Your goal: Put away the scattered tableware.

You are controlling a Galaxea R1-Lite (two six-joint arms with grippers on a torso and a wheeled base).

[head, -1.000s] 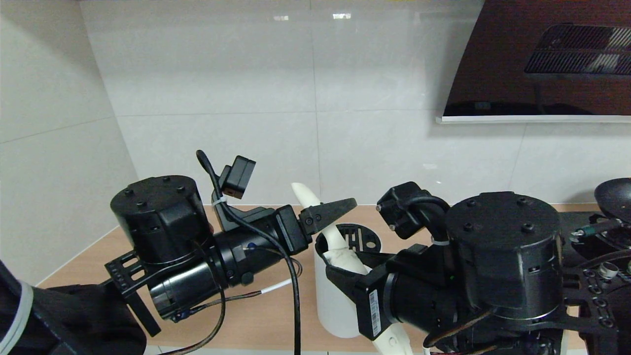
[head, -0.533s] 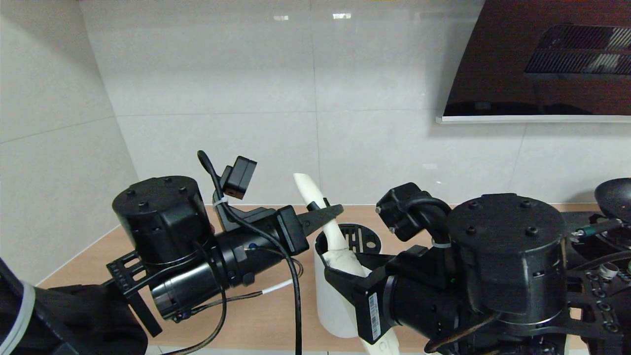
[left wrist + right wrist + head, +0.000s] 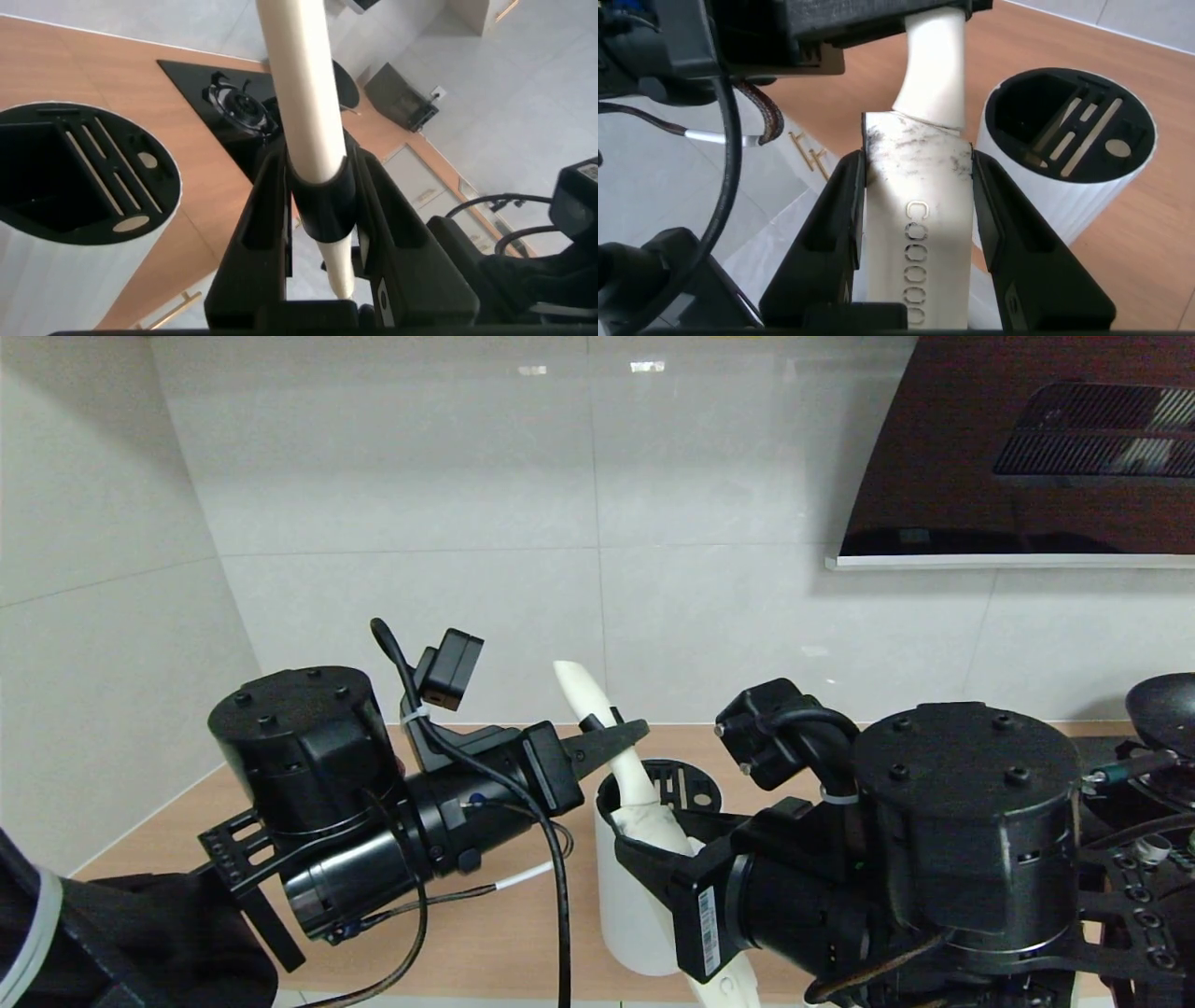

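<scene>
A white knife stands slanted above a white cylindrical holder [image 3: 635,915] that has a black slotted insert [image 3: 686,784]. My left gripper [image 3: 607,739] is shut on the knife's round handle [image 3: 308,121], near its upper end. My right gripper [image 3: 667,840] is shut on the wide, scuffed blade part [image 3: 920,215], its fingers [image 3: 845,215] pressed against both edges. The holder [image 3: 1074,140] stands on the wooden counter just beyond the knife, and its insert [image 3: 75,177] appears beside the handle in the left wrist view.
A black gas stove [image 3: 1139,784] with a dark pan [image 3: 1162,700] occupies the counter's right end. A range hood [image 3: 1027,457] hangs on the tiled wall above it. Bare wooden counter [image 3: 485,933] lies left of the holder.
My left gripper's fingers have shut on the knife handle. The knife has risen a little and now stands steeper.
</scene>
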